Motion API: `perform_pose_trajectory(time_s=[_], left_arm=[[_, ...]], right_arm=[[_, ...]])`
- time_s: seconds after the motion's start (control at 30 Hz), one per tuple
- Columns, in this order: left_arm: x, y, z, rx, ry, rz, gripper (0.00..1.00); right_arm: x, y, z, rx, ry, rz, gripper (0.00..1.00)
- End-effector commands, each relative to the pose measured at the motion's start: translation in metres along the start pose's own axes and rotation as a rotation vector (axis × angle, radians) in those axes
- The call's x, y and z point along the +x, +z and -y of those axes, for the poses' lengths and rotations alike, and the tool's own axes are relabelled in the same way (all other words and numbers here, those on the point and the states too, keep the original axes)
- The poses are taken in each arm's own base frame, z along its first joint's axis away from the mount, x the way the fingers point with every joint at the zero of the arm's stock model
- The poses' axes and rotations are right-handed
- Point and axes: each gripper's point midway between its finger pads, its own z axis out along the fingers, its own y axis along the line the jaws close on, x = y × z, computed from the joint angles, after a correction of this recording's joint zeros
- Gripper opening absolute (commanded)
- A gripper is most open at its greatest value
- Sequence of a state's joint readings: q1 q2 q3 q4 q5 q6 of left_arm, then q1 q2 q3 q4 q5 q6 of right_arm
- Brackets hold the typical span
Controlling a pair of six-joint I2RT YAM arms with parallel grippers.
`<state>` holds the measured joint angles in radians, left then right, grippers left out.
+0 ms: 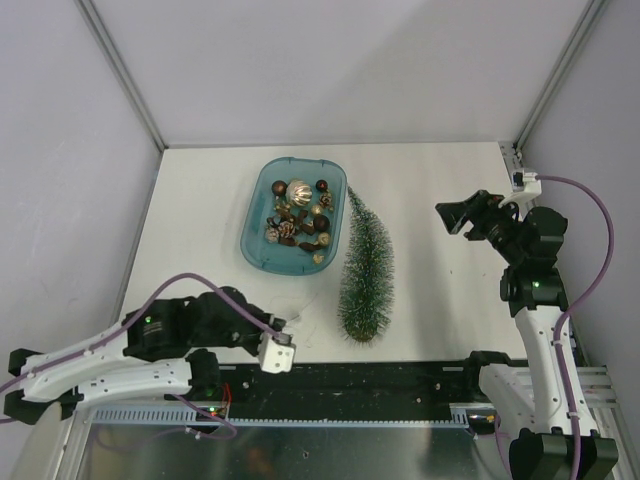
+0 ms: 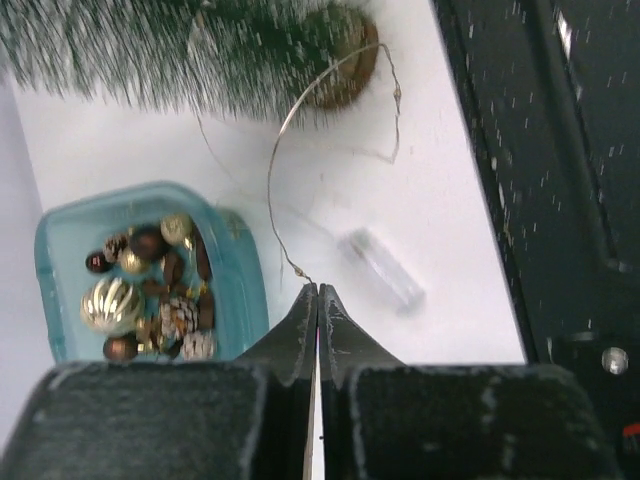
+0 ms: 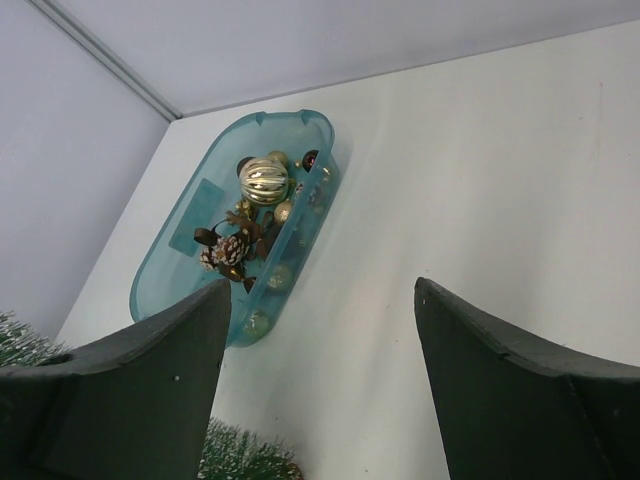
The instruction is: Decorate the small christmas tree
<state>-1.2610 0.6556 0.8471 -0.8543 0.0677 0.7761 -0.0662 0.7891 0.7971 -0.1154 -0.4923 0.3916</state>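
Tool of left arm [image 2: 317, 292] raised, closed; right tool [image 3: 322, 292] raised, spread.

tree [image 1: 366, 270]: dark green, frosty white tips | tray [image 1: 250, 228]: teal | ornaments [image 1: 300, 215]: gold, brown

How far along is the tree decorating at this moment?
Nothing looks done: the small christmas tree lies on its side, bare, and the ornaments sit in the teal tray. In hand: the left gripper is shut, apparently on the end of the thin wire. The right gripper is open, empty. All decorating is left.

Left gripper [image 2: 318, 292] closed tight; right gripper [image 3: 322, 290] wide.
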Motion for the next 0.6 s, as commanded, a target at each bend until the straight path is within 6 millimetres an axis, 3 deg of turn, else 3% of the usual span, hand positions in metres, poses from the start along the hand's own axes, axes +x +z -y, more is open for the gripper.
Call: perform_pose_trajectory(time_s=[0.0, 0.2, 0.4, 0.57], left_arm=[[0.039, -0.028, 0.009, 0.002, 0.04, -0.179, 0.0], [0.046, -0.052, -0.01, -0.1, 0.044, -0.239, 0.0], [0.056, -0.086, -0.049, -0.32, 0.101, -0.334, 0.0], [0.033, -0.126, -0.098, -0.602, 0.096, -0.271, 0.0]], right_arm=[[-0.022, -0.003, -0.013, -0.03, -0.021, 0.049, 0.78], [-0.021, -0.001, -0.012, -0.034, -0.012, 0.041, 0.77], [-0.02, 0.0, -0.011, -0.033, -0.011, 0.035, 0.77], [-0.017, 0.002, -0.009, -0.034, -0.004, 0.024, 0.77]])
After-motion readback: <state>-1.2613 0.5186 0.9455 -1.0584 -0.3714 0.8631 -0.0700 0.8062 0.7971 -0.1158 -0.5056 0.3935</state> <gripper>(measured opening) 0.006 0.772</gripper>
